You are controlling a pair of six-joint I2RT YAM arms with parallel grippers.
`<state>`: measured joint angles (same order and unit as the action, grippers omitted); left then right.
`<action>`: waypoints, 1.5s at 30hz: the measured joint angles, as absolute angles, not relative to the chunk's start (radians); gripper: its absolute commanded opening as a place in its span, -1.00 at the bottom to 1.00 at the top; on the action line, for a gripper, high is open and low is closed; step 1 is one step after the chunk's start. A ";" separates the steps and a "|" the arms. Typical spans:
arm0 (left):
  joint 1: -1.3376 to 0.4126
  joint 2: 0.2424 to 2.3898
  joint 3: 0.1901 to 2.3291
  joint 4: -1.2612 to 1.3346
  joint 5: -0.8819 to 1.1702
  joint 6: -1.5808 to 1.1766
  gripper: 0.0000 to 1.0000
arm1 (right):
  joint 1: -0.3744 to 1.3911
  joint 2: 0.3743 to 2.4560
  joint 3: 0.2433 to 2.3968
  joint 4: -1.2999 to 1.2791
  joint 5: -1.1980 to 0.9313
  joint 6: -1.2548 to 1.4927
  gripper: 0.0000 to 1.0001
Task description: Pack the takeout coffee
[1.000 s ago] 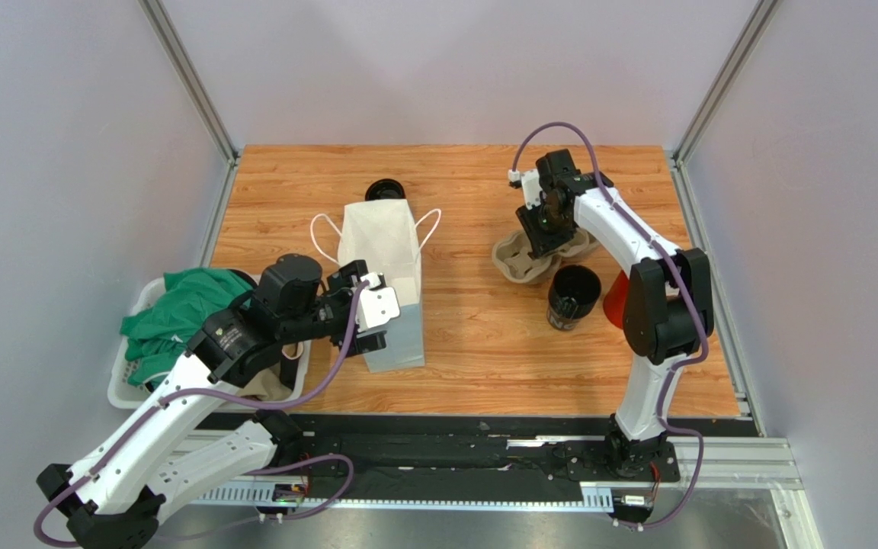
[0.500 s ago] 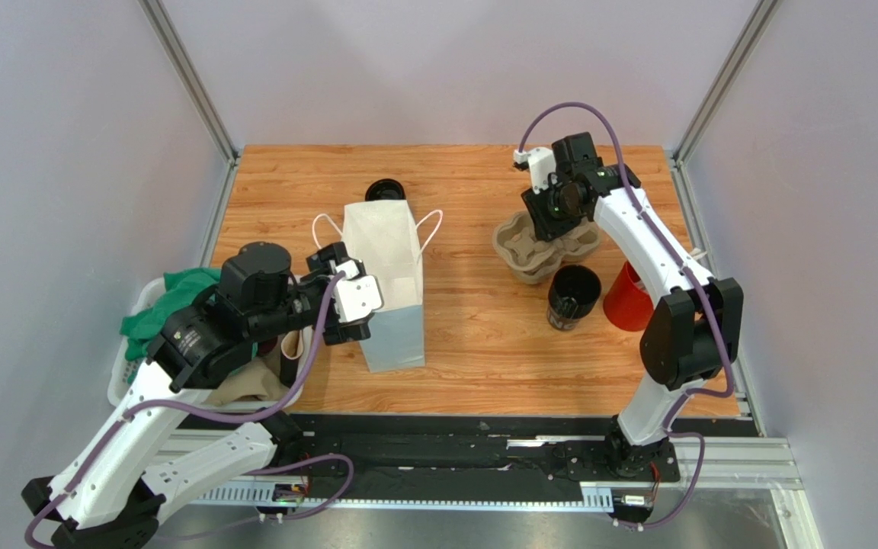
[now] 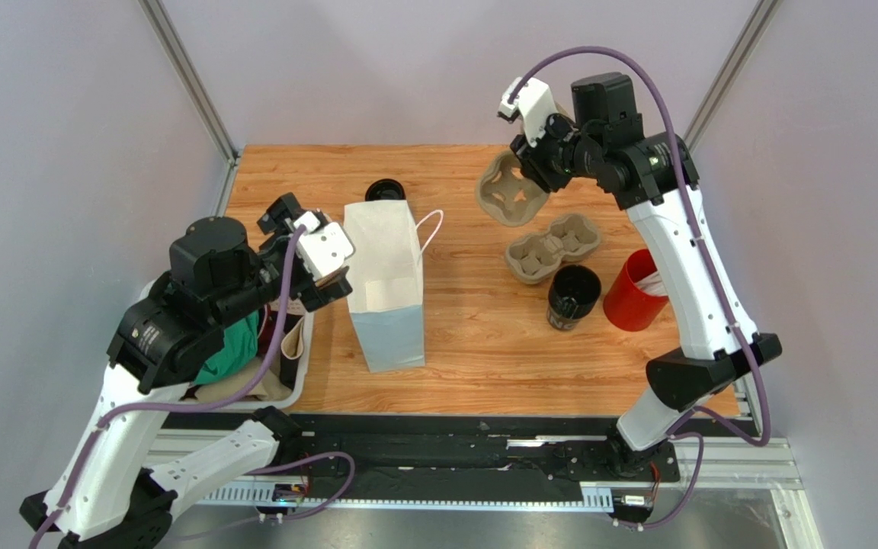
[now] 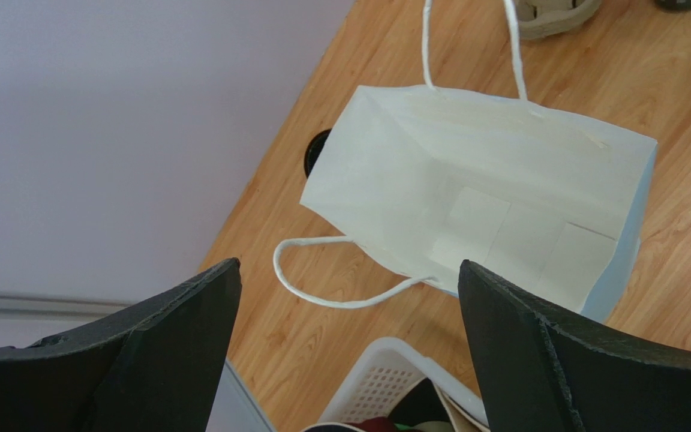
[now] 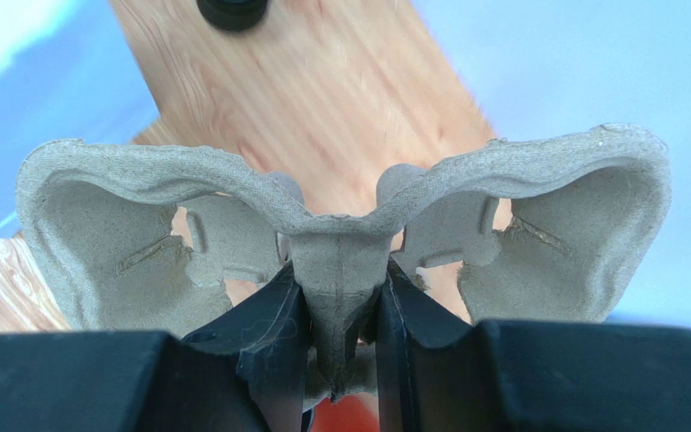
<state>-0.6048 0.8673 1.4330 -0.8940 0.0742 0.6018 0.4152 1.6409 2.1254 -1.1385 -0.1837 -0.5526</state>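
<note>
Barely started: R jaws clamp a cup tray (image 3: 510, 190) aloft at upper ctr, L jaws gape empty beside the paper bag (image 3: 384, 280), takeout coffee (image 3: 573, 297) sits unpacked on table (image 3: 478, 343), ctr-right.

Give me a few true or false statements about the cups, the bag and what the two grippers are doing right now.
1. The right gripper pinches a cardboard cup tray by its centre ridge. True.
2. The black coffee cup sits inside the white paper bag. False: it stands on the table beside the red cup.
3. The left gripper is open and holds nothing. True.
4. The white paper bag lies flat. False: it stands open.
</note>
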 measured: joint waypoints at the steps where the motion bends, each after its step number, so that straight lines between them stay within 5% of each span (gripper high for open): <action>1: -0.593 0.879 1.442 -0.894 0.073 0.591 0.98 | 0.435 1.636 2.151 -1.138 -0.179 -0.564 -0.46; 18: -0.320 1.112 1.579 -0.942 0.153 0.381 0.98 | 0.765 1.619 2.150 -0.894 0.027 -0.783 -0.52; 38: -0.195 1.149 1.628 -1.029 0.296 0.356 0.27 | 0.933 1.668 2.069 -0.801 0.070 -0.869 -0.50; 45: -0.187 1.150 1.614 -1.037 0.317 0.357 -0.16 | 0.972 1.701 2.085 -0.785 0.084 -0.870 -0.50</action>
<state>-0.1875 1.1500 1.6138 -1.0374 0.3168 0.3569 0.9722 1.7012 2.0853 -0.7845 0.0837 -0.8696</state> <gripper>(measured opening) 0.467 0.305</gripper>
